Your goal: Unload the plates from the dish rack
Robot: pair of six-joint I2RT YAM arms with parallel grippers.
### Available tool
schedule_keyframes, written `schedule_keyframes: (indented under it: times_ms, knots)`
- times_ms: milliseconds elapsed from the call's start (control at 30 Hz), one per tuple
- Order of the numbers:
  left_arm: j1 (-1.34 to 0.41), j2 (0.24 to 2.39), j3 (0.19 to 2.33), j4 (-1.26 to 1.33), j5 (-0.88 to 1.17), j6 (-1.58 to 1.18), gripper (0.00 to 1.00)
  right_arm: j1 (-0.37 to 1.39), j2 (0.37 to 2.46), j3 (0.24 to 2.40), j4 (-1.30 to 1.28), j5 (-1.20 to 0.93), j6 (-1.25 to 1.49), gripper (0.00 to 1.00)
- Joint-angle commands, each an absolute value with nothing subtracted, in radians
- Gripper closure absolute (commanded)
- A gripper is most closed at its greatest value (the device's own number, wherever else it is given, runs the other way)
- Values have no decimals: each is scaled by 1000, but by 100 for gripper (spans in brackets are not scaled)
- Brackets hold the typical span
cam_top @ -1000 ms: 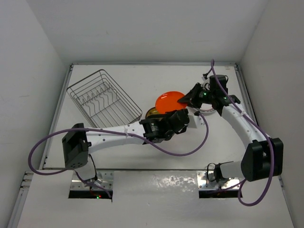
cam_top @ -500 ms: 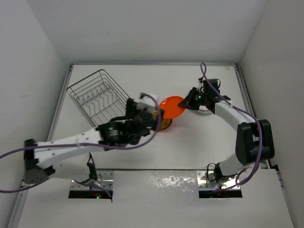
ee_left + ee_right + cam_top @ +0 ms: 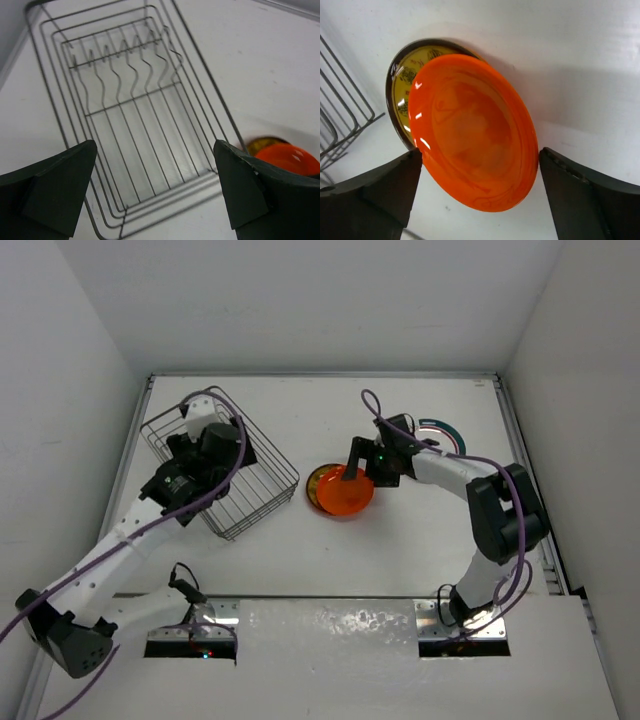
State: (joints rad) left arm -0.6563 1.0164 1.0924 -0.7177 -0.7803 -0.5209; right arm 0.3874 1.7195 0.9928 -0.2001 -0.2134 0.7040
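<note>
Left claw (image 3: 154,150) gaping over rack (image 3: 255,485); right claw (image 3: 480,152), gaping too, is risking nudging skewed orange plate (image 3: 475,130) off yellow plate (image 3: 402,75).

Dish rack (image 3: 145,130) interior open (prongs (image 3: 120,55) crowd far end); orange plate (image 3: 475,130) just outside.

Brightness: an even, bright, diffuse light is thrown from above; the table (image 3: 400,540) is rendered pale grey-white
Shadows: only soft, faint shadows are cast; a grey band is laid on the table right of the orange plate (image 3: 475,132) in the right wrist view
Glare: small white highlights are seen along the orange plate's left side; a speckled shine is shown on the near ledge (image 3: 330,625)
Focus: the fingers (image 3: 50,190) are left as dark, soft-edged shapes in both wrist views
Blur: the rack (image 3: 131,99) wires are smeared toward the lower edge of the left wrist view
</note>
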Motion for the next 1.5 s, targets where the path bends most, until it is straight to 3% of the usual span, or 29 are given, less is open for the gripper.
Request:
schedule_keyframes:
  times_ms: [0, 167, 300, 567, 867, 1067, 1467]
  knots:
    - [-455, 1049, 1101, -614, -634, -460, 0, 455, 1738, 1141, -270, -123, 620, 1]
    - [-234, 1175, 1140, -552, -445, -417, 0, 497, 1755, 1256, -467, 12, 589, 1]
    - [-203, 1131, 1121, -546, -469, -399, 0, 494, 1645, 1163, -428, 86, 571, 1]
    - [-189, 1039, 1049, -569, -511, -344, 0, 494, 1602, 1195, -575, 144, 545, 1]
    - [-189, 801, 931, -552, -543, -284, 0, 509, 851, 983, -676, 466, 336, 1]
    - [-189, 614, 862, -580, -526, -284, 0, 509, 677, 1026, -967, 655, 291, 1]
    - [-189, 468, 773, -569, -561, -336, 0, 508, 519, 943, -1066, 657, 270, 1]
